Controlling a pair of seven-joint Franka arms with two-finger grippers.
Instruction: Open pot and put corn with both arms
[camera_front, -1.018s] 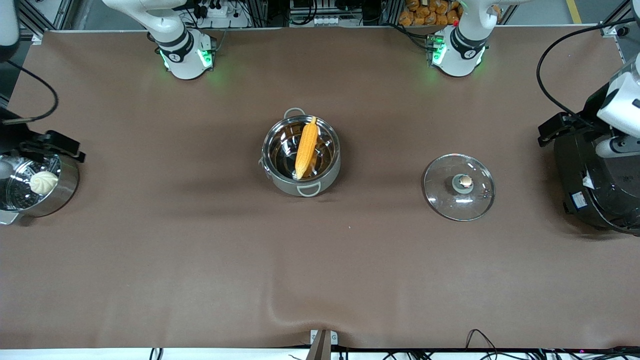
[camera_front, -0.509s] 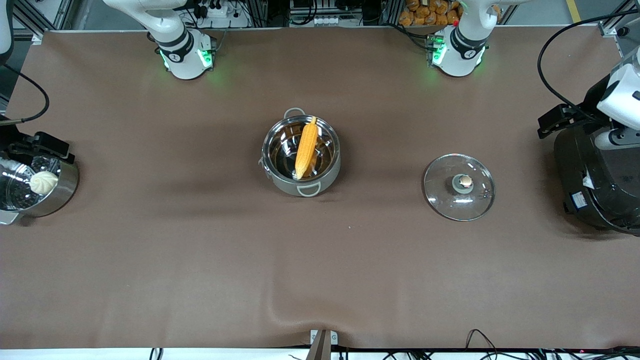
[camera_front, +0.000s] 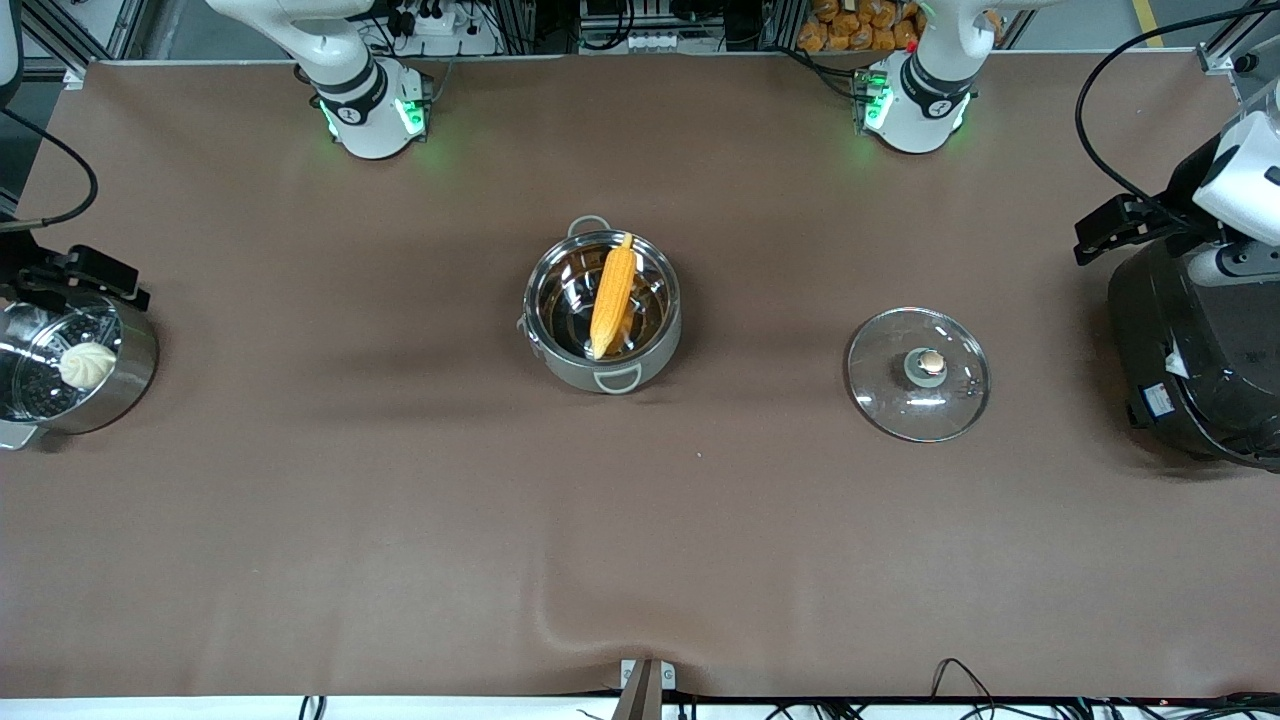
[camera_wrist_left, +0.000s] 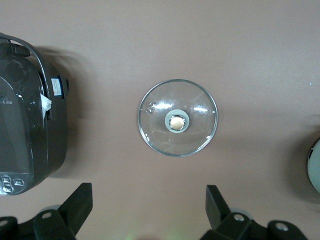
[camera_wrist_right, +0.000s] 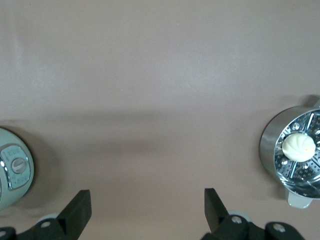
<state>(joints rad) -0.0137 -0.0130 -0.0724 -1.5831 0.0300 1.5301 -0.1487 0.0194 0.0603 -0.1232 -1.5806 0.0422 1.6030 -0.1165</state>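
both arms drifted edgeward | left hand (camera_wrist_left: 145, 212) agape, empty | right hand (camera_wrist_right: 145, 212) agape, empty | corn (camera_front: 612, 296) in pot (camera_front: 603, 309)

A robotics lab: brown-covered table (camera_front: 400, 520), aluminium framing (camera_front: 90, 30), power strips (camera_front: 430, 18) and trailing cables (camera_front: 1110, 150)

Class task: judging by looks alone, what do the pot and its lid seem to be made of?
Pot: polished steel, seemingly; its inside mirrors the corn.
Lid: clear glass, likely; the table shows through, with a metal-looking rim and a tan knob, possibly wood.
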